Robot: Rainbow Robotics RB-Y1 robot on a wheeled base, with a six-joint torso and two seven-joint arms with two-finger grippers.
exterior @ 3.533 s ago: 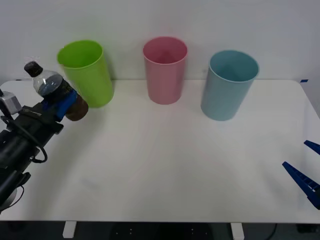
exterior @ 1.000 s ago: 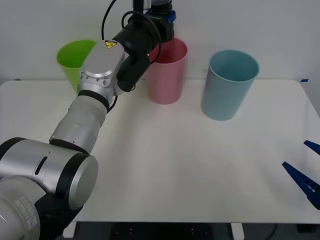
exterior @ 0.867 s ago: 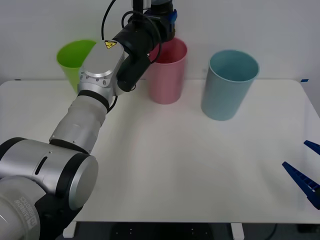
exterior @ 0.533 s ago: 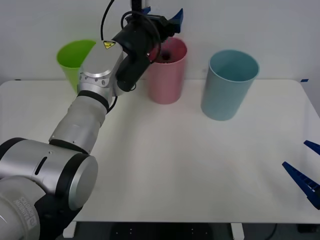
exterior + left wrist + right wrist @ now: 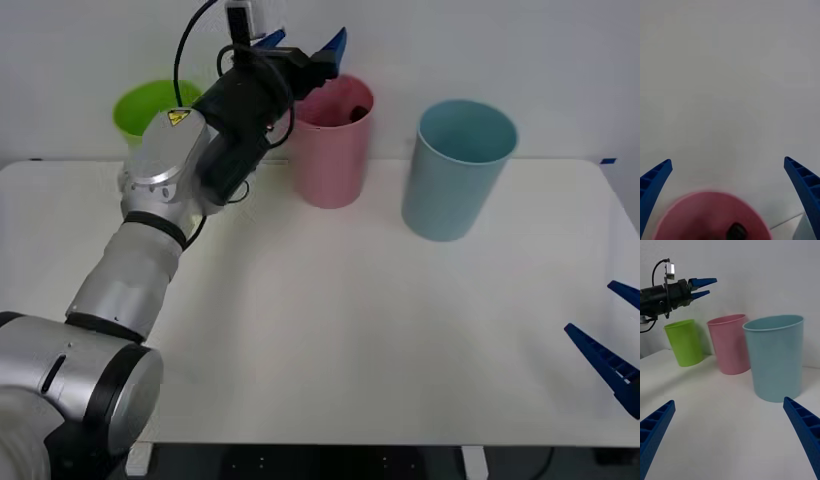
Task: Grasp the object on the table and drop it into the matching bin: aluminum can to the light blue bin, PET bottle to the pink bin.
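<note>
The PET bottle (image 5: 352, 111) lies inside the pink bin (image 5: 328, 160); its dark contents show just under the rim. In the left wrist view its black cap (image 5: 736, 230) sits in the pink bin (image 5: 685, 210). My left gripper (image 5: 301, 43) hangs open above the bin's near-left rim and holds nothing. The right wrist view shows that left gripper (image 5: 702, 287) above and left of the pink bin (image 5: 730, 345). My right gripper (image 5: 612, 335) rests open over the table's (image 5: 350, 320) right edge. The light blue bin (image 5: 455, 180) stands right of the pink one.
A lime green bin (image 5: 148, 108) stands at the back left, partly behind my left arm. All three bins line the table's far edge against a white wall. The light blue bin (image 5: 777, 356) is the nearest one to my right gripper.
My left gripper, shut on the bottle over the pink bin a second ago, has opened. The bottle has dropped into the bin. The left arm has since shifted a little left.
</note>
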